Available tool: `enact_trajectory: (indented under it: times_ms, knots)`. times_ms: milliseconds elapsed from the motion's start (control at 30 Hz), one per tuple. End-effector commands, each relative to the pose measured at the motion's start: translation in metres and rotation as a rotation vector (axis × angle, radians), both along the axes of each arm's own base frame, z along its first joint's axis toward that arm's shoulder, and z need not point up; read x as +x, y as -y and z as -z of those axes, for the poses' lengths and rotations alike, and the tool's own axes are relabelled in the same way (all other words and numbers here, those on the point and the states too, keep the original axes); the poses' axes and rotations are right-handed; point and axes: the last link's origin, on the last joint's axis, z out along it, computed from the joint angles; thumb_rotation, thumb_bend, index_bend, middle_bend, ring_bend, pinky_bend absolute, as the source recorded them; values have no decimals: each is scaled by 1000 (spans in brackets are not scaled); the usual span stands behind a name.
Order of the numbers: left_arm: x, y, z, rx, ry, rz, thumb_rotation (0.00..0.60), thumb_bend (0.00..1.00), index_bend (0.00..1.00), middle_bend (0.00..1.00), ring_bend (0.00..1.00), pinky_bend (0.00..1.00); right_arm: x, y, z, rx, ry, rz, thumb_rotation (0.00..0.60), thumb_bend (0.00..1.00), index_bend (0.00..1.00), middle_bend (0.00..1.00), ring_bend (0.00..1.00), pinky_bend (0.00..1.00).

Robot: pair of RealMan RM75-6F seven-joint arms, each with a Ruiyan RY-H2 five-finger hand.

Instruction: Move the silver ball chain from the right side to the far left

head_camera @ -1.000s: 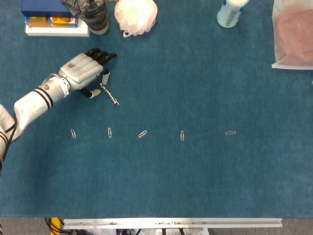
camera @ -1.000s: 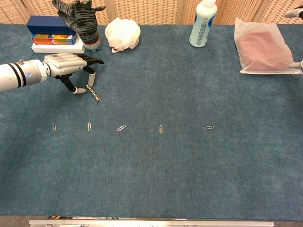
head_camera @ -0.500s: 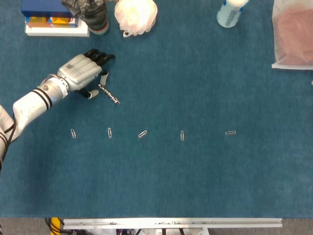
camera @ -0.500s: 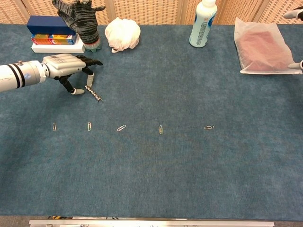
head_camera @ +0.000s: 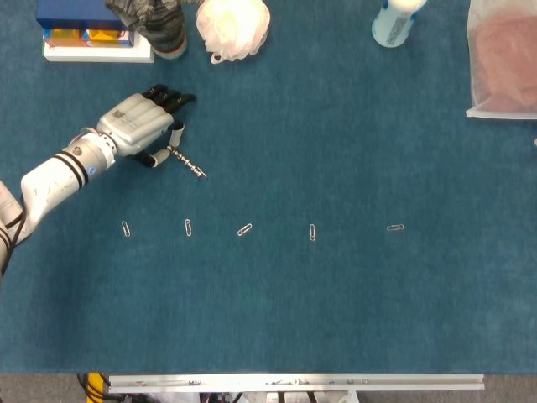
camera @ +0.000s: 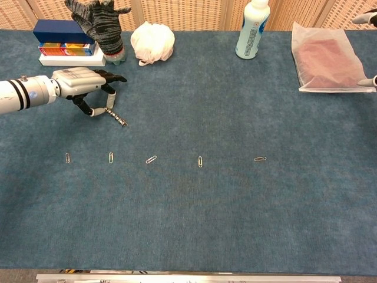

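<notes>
The silver ball chain (head_camera: pixel 190 164) is short and lies slanted on the blue cloth at the left, also seen as the chain (camera: pixel 116 117) in the chest view. My left hand (head_camera: pixel 138 124) is over its upper end and pinches that end between thumb and a finger; the rest of the chain trails to the lower right on the cloth. In the chest view the left hand (camera: pixel 79 81) reaches in from the left edge. Of my right hand (camera: pixel 366 19) only two fingertips show at the far right edge, wide apart, beside the plastic bag.
Several paper clips, one of them the clip (head_camera: pixel 244 229), lie in a row below the chain. At the back stand a box stack (head_camera: pixel 88 34), a knitted glove (head_camera: pixel 155 21), a white pouf (head_camera: pixel 233 25), a bottle (head_camera: pixel 394 21) and a plastic bag (head_camera: pixel 503 59).
The left hand's thumb and finger have closed on the chain's upper end, and that end has shifted a little to the left. The right fingertips have not moved.
</notes>
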Motion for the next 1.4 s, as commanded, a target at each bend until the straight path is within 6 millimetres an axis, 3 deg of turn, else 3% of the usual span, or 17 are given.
enact_trajectory:
  times_ms: [33,867,1400]
  knots:
    - [0,0,-1,0,-1,0,600,412,464,0,0,31,0,0,0,0,0,-1,600,0,116,62,0,108]
    - [-16,20,-24,-2,-23,-26,600,413,445,0,0,31,-1,0,2,6,10,-2,600,0,116,62,0,108]
    - [-3,19,-22,6,0,-9,600,416,399,0,0,31,0,-2,1,5,9,-1,600,0,116,62,0,108]
